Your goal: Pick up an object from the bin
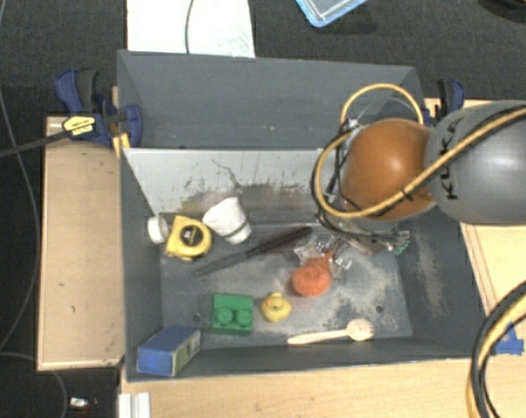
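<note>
The end effector [330,255] is low in the bin [272,103], right of centre, tucked under the arm's round orange cover. From this angle I cannot tell whether it is open or closed, and nothing can be seen gripped in it. Just on its near side, touching or almost touching its tip, lies an orange-red ball [312,279] on the bare floor of the bin. It is the likeliest pick.

Clear plastic packaging lies right against it; the other things lie apart from it. A black knife-like tool lies slanting to the left. Further left are a white cup [226,219] on its side and a yellow tape measure [189,236]. Toward the near wall are a green brick [232,312], a small yellow toy [276,307], a pale wooden spoon [328,333] and, in the near left corner, a blue box [167,351].

This looks like the approach step, with the grasp itself not yet made. The next move (if the ball is the target) calls for centring over it, a touch nearer and to the left, then closing squarely across its middle, since a round thing may roll out of an off-centre pinch. After that comes a straight lift.
</note>
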Controlling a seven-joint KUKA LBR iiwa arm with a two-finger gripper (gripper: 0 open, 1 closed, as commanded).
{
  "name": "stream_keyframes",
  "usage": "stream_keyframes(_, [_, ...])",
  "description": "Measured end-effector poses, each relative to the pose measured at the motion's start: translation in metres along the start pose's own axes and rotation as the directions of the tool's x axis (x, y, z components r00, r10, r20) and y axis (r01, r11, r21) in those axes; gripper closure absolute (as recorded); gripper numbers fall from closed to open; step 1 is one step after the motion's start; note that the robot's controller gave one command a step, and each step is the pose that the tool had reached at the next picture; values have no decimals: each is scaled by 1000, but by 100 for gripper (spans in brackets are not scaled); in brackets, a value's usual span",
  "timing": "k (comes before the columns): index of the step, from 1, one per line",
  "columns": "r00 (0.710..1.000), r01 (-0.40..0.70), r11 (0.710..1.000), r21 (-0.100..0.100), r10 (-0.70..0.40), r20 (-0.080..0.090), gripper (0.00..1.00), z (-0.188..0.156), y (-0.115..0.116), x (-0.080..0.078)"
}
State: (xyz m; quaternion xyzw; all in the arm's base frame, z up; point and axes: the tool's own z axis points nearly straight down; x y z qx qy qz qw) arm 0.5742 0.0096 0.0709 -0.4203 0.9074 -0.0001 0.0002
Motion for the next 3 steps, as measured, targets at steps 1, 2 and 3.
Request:
stream_keyframes(1, [1000,-1,1000,0,1,0,100,0,0,0])
stream_keyframes(2, [1000,5,1000,0,-5,2,100,-77,-6,-2])
stream_keyframes(3, [949,317,949,-5,-317,1,100,-139,17,18])
